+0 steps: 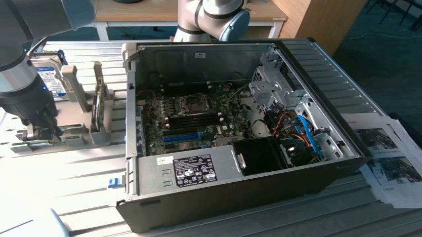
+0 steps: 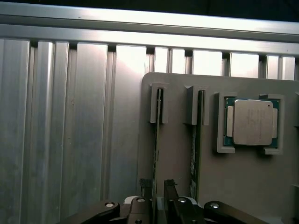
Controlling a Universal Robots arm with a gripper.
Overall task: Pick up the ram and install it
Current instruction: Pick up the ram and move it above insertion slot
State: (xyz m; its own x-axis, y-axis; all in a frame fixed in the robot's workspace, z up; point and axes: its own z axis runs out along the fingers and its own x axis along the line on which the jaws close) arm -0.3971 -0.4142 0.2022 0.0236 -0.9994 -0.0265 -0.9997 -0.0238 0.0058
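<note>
Two ram sticks stand on edge in slots of a grey holder plate (image 2: 177, 196). One ram (image 2: 159, 116) runs straight down between my fingers, and the other ram (image 2: 200, 121) stands parallel beside it. My gripper (image 2: 157, 184) is open, with a dark finger on each side of the first stick's thin edge and a small gap on both sides. In the exterior view the gripper (image 1: 39, 132) hangs low over the holder (image 1: 72, 134) at that view's left, beside the open computer case (image 1: 231, 123).
A square silver processor (image 2: 252, 122) sits in a pocket of the holder next to the sticks. A hard drive (image 1: 49, 74) stands behind the holder. The motherboard (image 1: 191, 118) lies inside the case. Printed papers (image 1: 389, 158) lie at the exterior view's right. The tabletop is ribbed aluminium (image 2: 70, 130).
</note>
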